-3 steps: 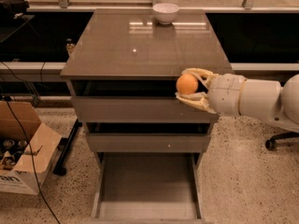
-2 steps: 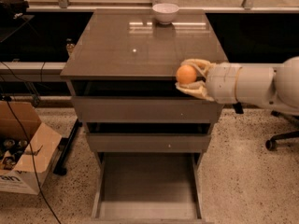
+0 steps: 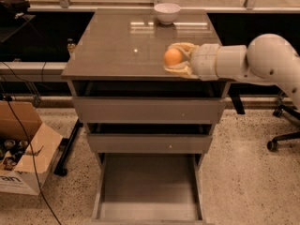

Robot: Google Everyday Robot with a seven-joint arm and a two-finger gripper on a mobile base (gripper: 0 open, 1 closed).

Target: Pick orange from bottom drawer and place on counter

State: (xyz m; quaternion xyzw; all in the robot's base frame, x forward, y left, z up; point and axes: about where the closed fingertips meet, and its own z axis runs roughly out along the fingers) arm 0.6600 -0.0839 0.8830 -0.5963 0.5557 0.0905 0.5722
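The orange is small and round and sits between the two tan fingers of my gripper, which is opening to release it. The gripper reaches in from the right and has the orange over the front right part of the counter, at or just above the glossy surface; I cannot tell if it touches. The bottom drawer is pulled out below, its flat floor bare.
A white bowl stands at the counter's back edge. The two upper drawers are slightly open. A cardboard box with cans and cables lies on the floor at the left. An office chair base stands at the right.
The gripper has moved with the orange from the counter's front edge in over the counter's front right part.
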